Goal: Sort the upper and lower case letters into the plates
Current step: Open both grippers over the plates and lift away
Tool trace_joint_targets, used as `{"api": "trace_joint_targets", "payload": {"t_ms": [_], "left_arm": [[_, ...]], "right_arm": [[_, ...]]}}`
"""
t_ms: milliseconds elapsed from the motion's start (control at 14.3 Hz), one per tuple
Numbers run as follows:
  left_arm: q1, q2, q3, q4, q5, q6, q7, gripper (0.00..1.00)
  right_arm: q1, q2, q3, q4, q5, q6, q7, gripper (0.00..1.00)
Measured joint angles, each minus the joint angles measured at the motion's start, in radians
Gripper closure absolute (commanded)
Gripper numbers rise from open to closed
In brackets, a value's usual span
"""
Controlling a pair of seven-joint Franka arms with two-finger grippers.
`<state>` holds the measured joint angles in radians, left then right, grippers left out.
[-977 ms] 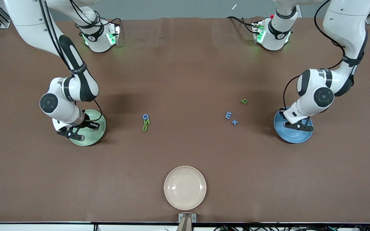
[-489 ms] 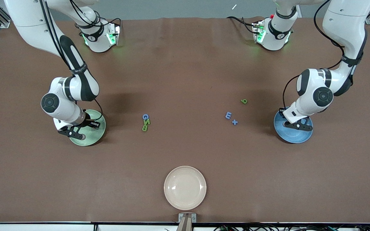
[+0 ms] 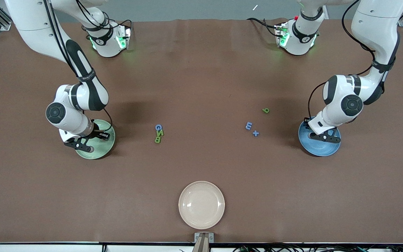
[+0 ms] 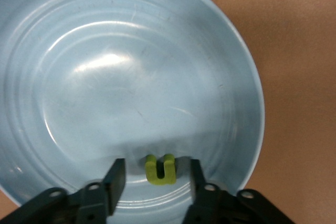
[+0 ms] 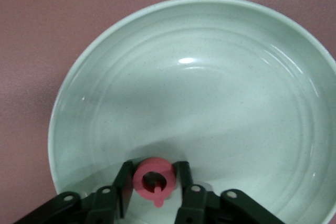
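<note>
My left gripper (image 3: 324, 137) (image 4: 157, 167) hangs low over the blue plate (image 3: 322, 149) (image 4: 131, 66), open. A yellow-green letter u (image 4: 160, 170) lies in the plate between its fingers, with a gap on each side. My right gripper (image 3: 82, 145) (image 5: 153, 176) is low over the mint green plate (image 3: 100, 148) (image 5: 210, 77), open, with a pink letter Q (image 5: 152, 179) between its fingers. Loose letters lie on the table: a blue G (image 3: 158, 127), green N (image 3: 160, 133) and green B (image 3: 157, 140) together, and a green p (image 3: 266, 110) and blue m, with a blue plus sign.
A cream-white plate (image 3: 201, 204) sits near the front camera's edge of the brown table, midway between the arms. The two letter groups lie in the middle strip between the mint and blue plates.
My right hand has shifted slightly over its plate. The loose letters and the plates have not moved.
</note>
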<state>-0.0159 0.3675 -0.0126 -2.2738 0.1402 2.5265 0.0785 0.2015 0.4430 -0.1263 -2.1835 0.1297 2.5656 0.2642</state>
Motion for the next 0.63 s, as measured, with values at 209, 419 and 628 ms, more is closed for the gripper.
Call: {"api": "trace_joint_targets", "payload": {"t_ms": [209,419,628], "left_arm": [[0.0,-0.009,0.0,0.007,0.0,0.003,0.001,0.0],[0.0,-0.044,0.0,0.013,0.0,-0.007,0.018,0.0],[0.0,-0.096,-0.017,0.035,0.0,-0.1,0.022,0.0]], "right_arm": [[-0.011,0.0,-0.001,0.009,0.0,-0.016,-0.03,0.0],[-0.074,-0.006,-0.002,0.095,0.0,-0.212,-0.13,0.0],[-0.114,-0.036,-0.002,0.239,0.001,-0.451,-0.161,0.0]]}}
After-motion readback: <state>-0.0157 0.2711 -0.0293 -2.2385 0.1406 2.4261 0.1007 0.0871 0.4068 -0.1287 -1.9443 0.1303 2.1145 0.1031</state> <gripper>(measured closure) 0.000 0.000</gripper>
